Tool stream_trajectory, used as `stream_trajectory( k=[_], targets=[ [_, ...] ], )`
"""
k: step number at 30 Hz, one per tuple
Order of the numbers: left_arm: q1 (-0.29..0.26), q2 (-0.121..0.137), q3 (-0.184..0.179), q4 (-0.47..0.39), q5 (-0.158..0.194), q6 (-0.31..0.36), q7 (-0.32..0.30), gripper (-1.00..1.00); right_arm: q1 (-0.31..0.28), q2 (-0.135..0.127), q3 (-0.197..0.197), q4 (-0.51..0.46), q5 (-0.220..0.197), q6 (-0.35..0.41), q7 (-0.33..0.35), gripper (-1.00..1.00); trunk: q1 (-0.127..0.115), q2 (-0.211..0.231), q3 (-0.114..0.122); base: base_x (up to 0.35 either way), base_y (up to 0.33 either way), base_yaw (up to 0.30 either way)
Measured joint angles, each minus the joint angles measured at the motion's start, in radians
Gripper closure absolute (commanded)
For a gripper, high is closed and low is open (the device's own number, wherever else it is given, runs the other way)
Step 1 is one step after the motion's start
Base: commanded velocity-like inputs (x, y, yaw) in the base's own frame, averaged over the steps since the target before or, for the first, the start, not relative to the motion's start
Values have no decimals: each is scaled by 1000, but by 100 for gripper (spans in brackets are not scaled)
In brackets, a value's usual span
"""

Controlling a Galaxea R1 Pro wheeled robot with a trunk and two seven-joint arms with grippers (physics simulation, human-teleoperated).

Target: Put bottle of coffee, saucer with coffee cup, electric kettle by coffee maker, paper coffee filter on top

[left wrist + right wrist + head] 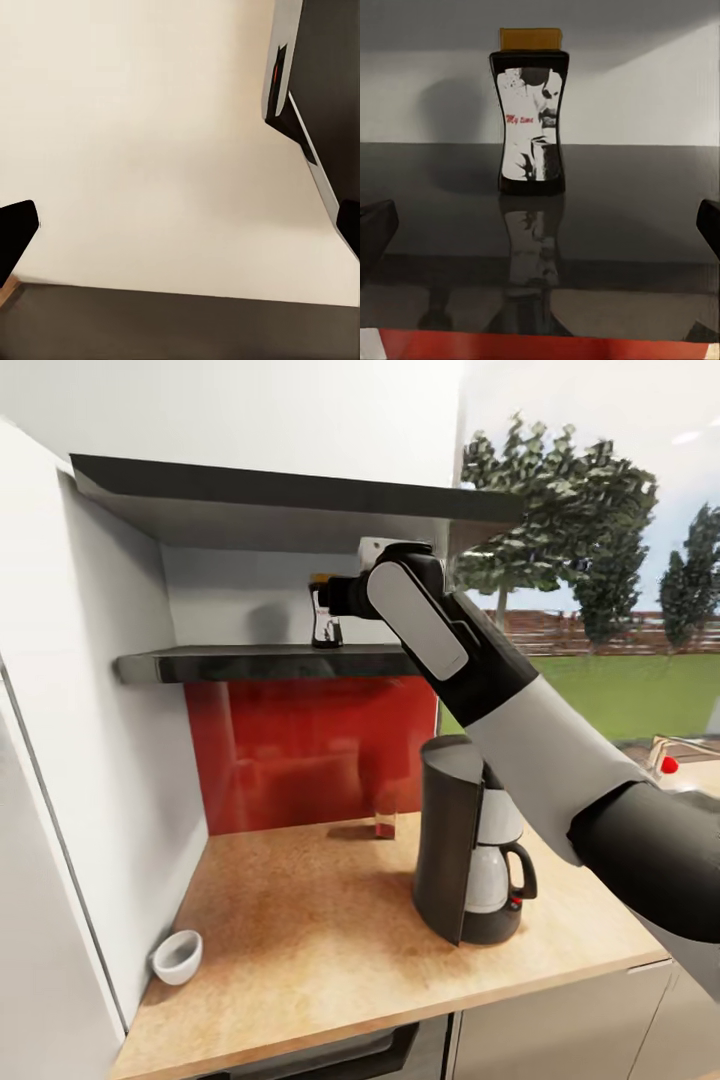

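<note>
Dark glass, yellow-gold cap: bottle of coffee (531, 112) standing upright on the glossy black shelf (260, 662), long axis vertical, cap up, white-and-red label facing the right wrist camera, mirrored in the shelf's sheen. Near the pale back wall, under a grey upper shelf (300, 500). Right gripper (335, 598) raised to shelf height just beside the bottle; fingers (375, 232) spread wide at either edge of the right wrist view, bottle centred between but farther back, untouched. Left gripper (180, 225) likewise spread wide, dark fingertips at both edges, facing a cream surface with a dark band beyond.

Below, tan speckled countertop (300, 950) against a red backsplash (310, 755). Coffee maker (465, 845) upright toward the counter's right, carafe handle pointing right. Coffee cup (178, 956) upright near the left front corner, mouth up, beside the white side panel. Small clear glass (385, 822) at the backsplash. Through the window at right, trees and green lawn.
</note>
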State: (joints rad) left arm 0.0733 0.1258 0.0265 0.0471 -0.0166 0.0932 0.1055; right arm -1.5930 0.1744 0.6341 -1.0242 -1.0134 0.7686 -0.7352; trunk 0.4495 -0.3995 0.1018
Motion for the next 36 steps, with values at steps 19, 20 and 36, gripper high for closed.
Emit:
stream_trajectory(
  k=[19,20,36],
  targets=[
    [0,0,-1,0,0,0,0,-100,5,0,0,-6,0,-1,0,-100,0,0,0,114,77,0],
    [0,0,-1,0,0,0,0,-100,4,0,0,-6,0,-1,0,-100,0,0,0,39,16,0],
    [53,1,-3,1,0,-1,-4,-100,4,0,0,-7,0,-1,0,-100,0,0,0,32,2,0]
  ],
)
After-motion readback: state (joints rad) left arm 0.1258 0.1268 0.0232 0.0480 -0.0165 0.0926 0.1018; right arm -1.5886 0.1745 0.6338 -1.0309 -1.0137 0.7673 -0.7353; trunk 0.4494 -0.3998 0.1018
